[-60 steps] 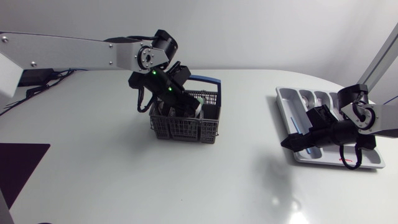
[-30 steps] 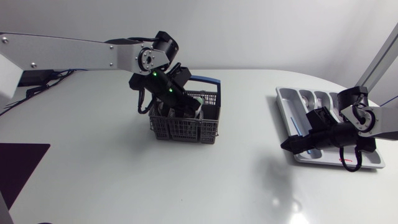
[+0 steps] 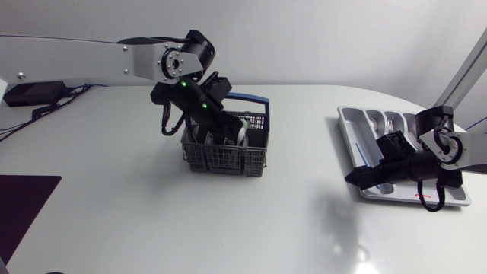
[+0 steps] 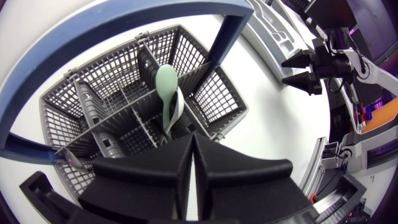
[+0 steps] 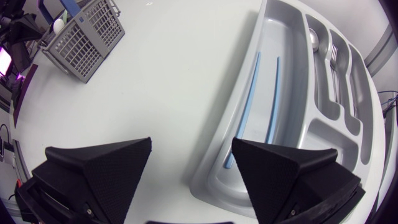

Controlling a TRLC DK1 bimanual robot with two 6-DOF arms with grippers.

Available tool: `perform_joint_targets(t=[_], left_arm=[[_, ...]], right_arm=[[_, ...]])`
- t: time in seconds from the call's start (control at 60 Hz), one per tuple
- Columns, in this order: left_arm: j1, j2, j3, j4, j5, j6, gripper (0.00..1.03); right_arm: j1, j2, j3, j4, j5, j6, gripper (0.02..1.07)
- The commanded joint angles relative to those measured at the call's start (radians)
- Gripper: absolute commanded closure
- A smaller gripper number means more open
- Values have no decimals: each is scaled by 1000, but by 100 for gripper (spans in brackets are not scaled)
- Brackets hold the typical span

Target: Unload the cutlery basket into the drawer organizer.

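Hovering over basket [image 4: 214, 93], one green spoon [image 4: 166, 81]: left claw [image 4: 193, 144] closed; right claw [image 5: 192, 142] open, two blue sticks [image 5: 249, 99].

From the left wrist, the spoon [image 4: 166, 84] stem vanished behind the closed left hand [image 4: 191, 138], so any grip on it was hidden. The basket [image 4: 93, 102] handle ran off the picture's edge. From overhead, the left arm covered much of the basket's inside. The right hand [image 3: 356, 176] overlapped the organizer [image 3: 347, 125], whose cutlery was too small to name. From the right wrist, one end of the organizer was cut off.
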Motion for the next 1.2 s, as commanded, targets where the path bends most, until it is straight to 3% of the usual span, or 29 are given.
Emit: perform_joint_targets(t=[0.0, 0.133, 0.217, 0.333, 0.583, 0.833, 1.0, 1.183], left_arm=[[-2, -37, 33, -20, 9, -23, 100], [-2, -34, 54, -57, 9, 77, 100], [-8, -31, 54, -91, 6, 243, 89], [3, -39, 60, -100, 2, 336, 81], [14, -42, 62, -113, -16, 514, 78], [21, -51, 25, -105, -11, 513, 78], [-26, -49, -41, 49, -16, 372, 75], [-25, -30, -87, 170, -53, 263, 72]], right_arm=[[4, -17, -25, 4, 3, -13, 14], [6, -22, -29, 4, 4, -13, 14], [4, -25, -32, 5, 6, -13, 14], [6, -23, -40, 17, 9, -15, 14], [8, -31, -45, 20, 9, -16, 14], [35, -81, -54, 25, 11, -6, 14], [58, -86, -60, 28, 27, 10, 14], [55, -97, -66, 27, 29, 7, 14]])
